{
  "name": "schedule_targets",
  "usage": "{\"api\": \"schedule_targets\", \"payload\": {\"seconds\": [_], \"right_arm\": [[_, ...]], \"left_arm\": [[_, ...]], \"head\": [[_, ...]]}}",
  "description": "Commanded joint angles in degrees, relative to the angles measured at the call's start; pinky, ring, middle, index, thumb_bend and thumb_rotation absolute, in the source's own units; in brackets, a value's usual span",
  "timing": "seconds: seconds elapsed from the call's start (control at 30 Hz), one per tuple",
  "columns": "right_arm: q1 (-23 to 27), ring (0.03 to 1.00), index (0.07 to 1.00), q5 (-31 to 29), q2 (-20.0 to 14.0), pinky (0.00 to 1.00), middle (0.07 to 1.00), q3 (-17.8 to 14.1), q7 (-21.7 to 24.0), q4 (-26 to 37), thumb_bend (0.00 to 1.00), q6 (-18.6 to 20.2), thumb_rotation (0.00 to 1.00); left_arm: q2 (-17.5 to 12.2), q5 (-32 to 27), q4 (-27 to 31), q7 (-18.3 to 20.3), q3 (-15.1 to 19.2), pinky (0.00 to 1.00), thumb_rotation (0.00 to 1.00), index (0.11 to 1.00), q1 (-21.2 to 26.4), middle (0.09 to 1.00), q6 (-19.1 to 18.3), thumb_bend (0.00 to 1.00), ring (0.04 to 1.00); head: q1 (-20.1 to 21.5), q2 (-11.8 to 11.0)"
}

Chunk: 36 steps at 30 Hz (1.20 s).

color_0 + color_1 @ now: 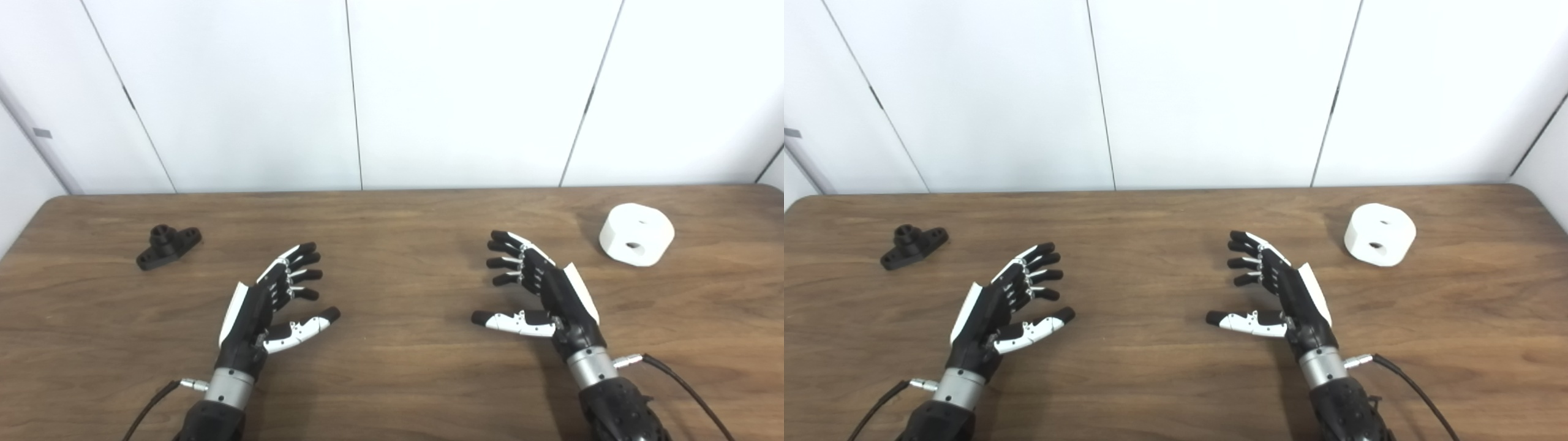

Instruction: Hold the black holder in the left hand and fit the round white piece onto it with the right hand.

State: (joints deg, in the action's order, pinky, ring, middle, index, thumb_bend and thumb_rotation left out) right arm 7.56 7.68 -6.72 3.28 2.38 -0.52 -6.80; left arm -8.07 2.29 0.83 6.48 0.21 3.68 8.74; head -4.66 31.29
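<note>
The black holder (168, 244), a small flanged base with a short round post, lies on the wooden table (392, 380) at the far left. The round white piece (636, 234), a thick disc with two holes, lies at the far right. My left hand (266, 304) is open and empty over the table, to the right of and nearer than the holder. My right hand (539, 288) is open and empty, to the left of and nearer than the white piece. The two hands face each other with fingers spread.
White wall panels (392, 92) stand right behind the table's far edge. Cables (680, 383) trail from both wrists toward the table's near edge.
</note>
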Motion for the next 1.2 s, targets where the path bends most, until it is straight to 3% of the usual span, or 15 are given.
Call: {"api": "schedule_targets", "payload": {"seconds": [0.0, 0.13, 0.3, 0.47, 0.83, 1.17], "right_arm": [[1.33, 0.738, 0.829, -0.72, 0.11, 0.62, 0.814, -0.02, 0.26, 1.68, 0.78, -1.76, 0.04], [1.34, 0.732, 0.828, -0.31, 0.01, 0.62, 0.808, -0.07, 0.02, 1.61, 0.78, -1.83, 0.05], [1.09, 0.734, 0.84, -1.96, -1.11, 0.61, 0.812, -0.91, 0.89, 1.27, 0.76, -1.74, 0.03], [0.78, 0.752, 0.856, -3.13, -1.9, 0.64, 0.829, -1.84, 1.66, 1.36, 0.71, -1.53, 0.0], [0.2, 0.78, 0.886, -3.73, -1.35, 0.68, 0.851, -2.06, 2.06, 6.06, 0.67, 3.68, 0.0], [0.18, 0.777, 0.893, -3.91, -1.54, 0.69, 0.852, -2.31, 2.2, 7.7, 0.66, 5.46, 0.0]], "left_arm": [[-0.46, 0.23, 2.25, -0.44, 0.16, 0.63, 0.01, 0.858, 0.79, 0.835, 1.08, 0.68, 0.755], [-0.41, 0.02, 2.2, -0.32, 0.12, 0.63, 0.02, 0.856, 0.75, 0.835, 0.96, 0.68, 0.756], [1.12, 1.67, 0.05, -1.47, -0.85, 0.62, 0.02, 0.847, 1.27, 0.823, 2.62, 0.68, 0.75], [2.83, 5.11, -3.13, -3.33, -2.39, 0.61, 0.11, 0.834, 1.97, 0.813, 4.69, 0.72, 0.745], [3.75, 5.94, -3.79, -4.2, -2.64, 0.61, 0.06, 0.835, 2.4, 0.83, 5.07, 0.73, 0.772], [1.65, 4.81, -1.35, -3.27, -1.71, 0.6, 0.03, 0.798, 2.95, 0.8, 4.02, 0.71, 0.737]], "head": [[-0.09, 0.02], [-1.49, -0.19], [-13.43, -3.86], [-19.07, -6.64], [-19.96, -7.07], [-20.79, -6.99]]}}
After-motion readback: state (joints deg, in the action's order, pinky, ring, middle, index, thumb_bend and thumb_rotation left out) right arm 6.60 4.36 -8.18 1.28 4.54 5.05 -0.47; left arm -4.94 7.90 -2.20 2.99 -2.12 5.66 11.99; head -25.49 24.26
